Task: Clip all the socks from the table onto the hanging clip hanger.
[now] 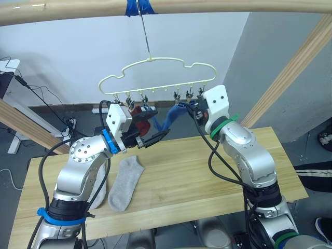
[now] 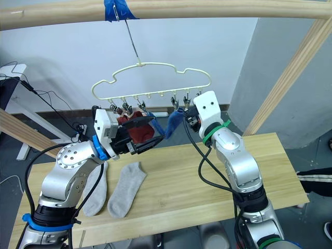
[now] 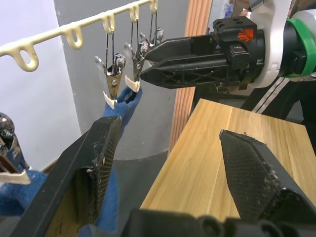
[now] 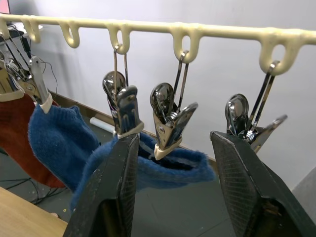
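Note:
The pale yellow clip hanger [image 1: 155, 65] hangs by its hook from the top pole. A red sock [image 1: 139, 115] and a blue sock [image 1: 174, 115] hang from its metal clips. Two light grey socks [image 1: 127, 181] [image 1: 98, 189] lie flat on the table [image 1: 207, 171], the left one partly behind my left arm. My left gripper [image 1: 155, 136] is open just below the hanging socks, with blue fabric brushing one finger [image 3: 94, 163]. My right gripper [image 4: 173, 136] is open at the clip row, a clip [image 4: 168, 123] and the blue sock [image 4: 168, 165] between its fingers.
A round wooden pole [image 1: 233, 5] spans the top, with blue tape [image 1: 139, 7] at the hook. Slanted wooden posts [image 1: 290, 72] stand at the right and left. Cables lie on the floor [image 1: 52, 111] behind the table's left end.

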Tool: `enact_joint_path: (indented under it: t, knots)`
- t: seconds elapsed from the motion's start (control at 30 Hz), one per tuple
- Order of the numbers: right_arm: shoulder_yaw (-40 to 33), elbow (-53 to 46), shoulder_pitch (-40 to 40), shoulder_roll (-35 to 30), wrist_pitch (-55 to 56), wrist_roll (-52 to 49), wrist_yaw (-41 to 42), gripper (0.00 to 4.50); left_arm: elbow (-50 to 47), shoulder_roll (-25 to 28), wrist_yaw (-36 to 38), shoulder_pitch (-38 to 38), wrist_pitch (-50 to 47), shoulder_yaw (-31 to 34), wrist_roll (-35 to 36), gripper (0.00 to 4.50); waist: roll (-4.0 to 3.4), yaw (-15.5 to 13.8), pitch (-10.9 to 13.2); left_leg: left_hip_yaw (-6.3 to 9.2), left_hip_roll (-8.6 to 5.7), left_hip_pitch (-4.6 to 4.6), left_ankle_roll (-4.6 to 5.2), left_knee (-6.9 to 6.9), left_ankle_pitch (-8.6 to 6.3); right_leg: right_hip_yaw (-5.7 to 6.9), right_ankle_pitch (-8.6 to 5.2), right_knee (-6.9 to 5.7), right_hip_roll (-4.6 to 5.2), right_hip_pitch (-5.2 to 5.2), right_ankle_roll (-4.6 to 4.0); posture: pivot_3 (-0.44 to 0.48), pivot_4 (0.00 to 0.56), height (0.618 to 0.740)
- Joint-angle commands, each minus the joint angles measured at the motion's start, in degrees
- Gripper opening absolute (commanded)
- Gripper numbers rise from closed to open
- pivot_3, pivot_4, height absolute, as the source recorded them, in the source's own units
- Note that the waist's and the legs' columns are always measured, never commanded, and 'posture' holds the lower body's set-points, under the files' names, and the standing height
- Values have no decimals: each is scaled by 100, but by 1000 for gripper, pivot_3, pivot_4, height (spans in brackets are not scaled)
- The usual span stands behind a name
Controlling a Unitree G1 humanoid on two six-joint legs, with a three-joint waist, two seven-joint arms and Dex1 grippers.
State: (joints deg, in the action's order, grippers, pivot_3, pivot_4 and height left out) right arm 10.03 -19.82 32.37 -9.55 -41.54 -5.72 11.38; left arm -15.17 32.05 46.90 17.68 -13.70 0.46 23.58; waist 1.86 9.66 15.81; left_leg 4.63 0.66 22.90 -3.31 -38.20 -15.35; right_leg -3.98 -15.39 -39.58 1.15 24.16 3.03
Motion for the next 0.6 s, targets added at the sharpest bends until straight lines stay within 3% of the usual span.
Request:
enact_joint_path:
  t: [0.03, 0.6]
  knots:
    - [-128, -77, 150, 77, 131, 7, -27, 2375, -108, -24, -9, 10, 67, 28, -23, 3560, 0, 0, 0, 0, 0, 0, 0, 0, 0, 0, 0, 0, 0, 0, 0, -218, 203, 714]
    - [-48, 335, 417, 339, 337, 53, -24, 2375, -114, -88, 13, 7, 89, -43, -102, 3560, -1, 6, 0, 0, 0, 0, 0, -2, 0, -1, 0, -5, 0, 1, 0, -219, 202, 714]
